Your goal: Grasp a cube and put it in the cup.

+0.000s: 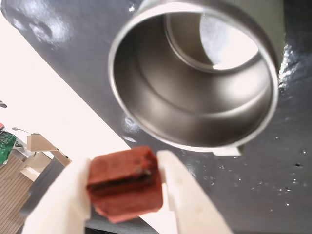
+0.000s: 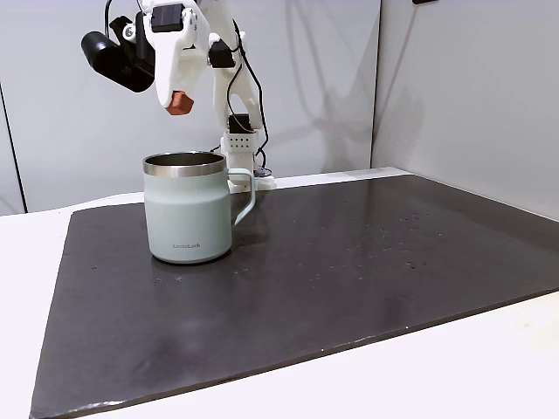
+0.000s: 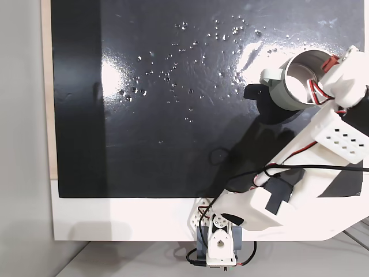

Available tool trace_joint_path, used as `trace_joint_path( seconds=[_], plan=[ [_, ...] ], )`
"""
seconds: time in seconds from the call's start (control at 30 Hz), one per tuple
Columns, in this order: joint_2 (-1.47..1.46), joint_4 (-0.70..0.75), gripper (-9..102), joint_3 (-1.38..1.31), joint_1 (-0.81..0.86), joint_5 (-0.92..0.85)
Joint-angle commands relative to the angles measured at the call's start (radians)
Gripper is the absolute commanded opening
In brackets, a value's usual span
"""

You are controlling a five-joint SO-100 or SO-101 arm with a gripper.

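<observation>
Cube (image 1: 125, 184) sits clamped between the closed jaws, hanging well above the cup (image 2: 188, 209), clear of its steel rim.

A plain lab or office test bench: a dark mat (image 2: 349, 271) on a white table (image 2: 26, 288), grey partition panels (image 2: 454, 87) behind the mat, exposed arm wiring (image 2: 249, 78) above it.

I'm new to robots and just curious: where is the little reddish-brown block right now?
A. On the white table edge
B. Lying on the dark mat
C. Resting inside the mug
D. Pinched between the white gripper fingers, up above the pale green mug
D: the small reddish-brown block sits clamped in the white gripper, held in the air above the pale green steel-rimmed mug.
</observation>
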Motion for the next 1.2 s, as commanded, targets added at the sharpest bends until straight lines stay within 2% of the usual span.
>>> trace_joint_path(
  seconds=[0.0, 0.23, 0.47, 1.17],
  plan=[
    [0.009, 0.005, 2, -0.009, 0.011, -0.015],
    [0.003, 0.005, 4, 0.014, 0.011, -0.011],
    [0.017, 0.006, 26, 0.029, 0.002, -0.011],
    [0.052, 0.006, 23, 0.048, -0.051, 0.009]
  ],
)
